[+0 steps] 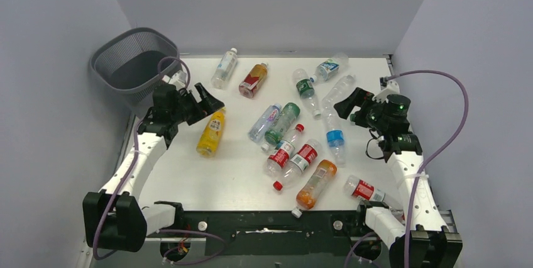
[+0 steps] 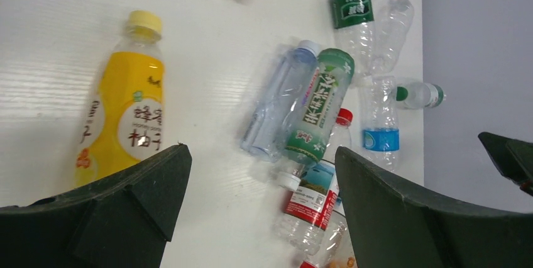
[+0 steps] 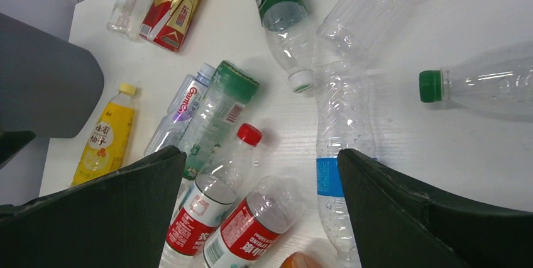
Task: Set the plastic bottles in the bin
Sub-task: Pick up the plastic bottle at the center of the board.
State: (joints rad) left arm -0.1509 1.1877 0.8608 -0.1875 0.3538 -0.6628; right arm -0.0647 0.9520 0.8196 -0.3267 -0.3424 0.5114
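Plastic bottles [image 1: 300, 160], about a dozen, lie flat and scattered over the white tabletop [image 1: 188, 183] in the overhead view. The bin [image 1: 135, 60], dark grey mesh, stands at the far left corner, just off the tabletop's edge; what it holds cannot be made out. The left arm [image 1: 141, 155] reaches toward that corner, its jaws spread and holding nothing, just beside a yellow bottle [image 1: 212, 133]. The right arm [image 1: 408, 167] is raised over the right side, jaws also spread, near a clear bottle with a blue band [image 1: 334, 136]. An orange bottle [image 1: 316, 184] lies close to the near edge.

Left wrist view: jaws wide apart, nothing between them. The yellow bottle [image 2: 122, 117] lies beyond the left-hand finger, cap pointing away. Further right, a green bottle [image 2: 317, 107] and a pale clear bottle [image 2: 276, 101] lie side by side, touching.

Right wrist view: jaws spread wide and empty above the tabletop [image 3: 402, 142]. The blue-band bottle [image 3: 342, 155] lies between the two fingers, below them. A red-capped bottle [image 3: 220, 180] lies beside the left-hand finger, and a clear green-capped bottle [image 3: 478, 85] lies off to the right. The bin's [image 3: 44, 85] grey side shows at far left.
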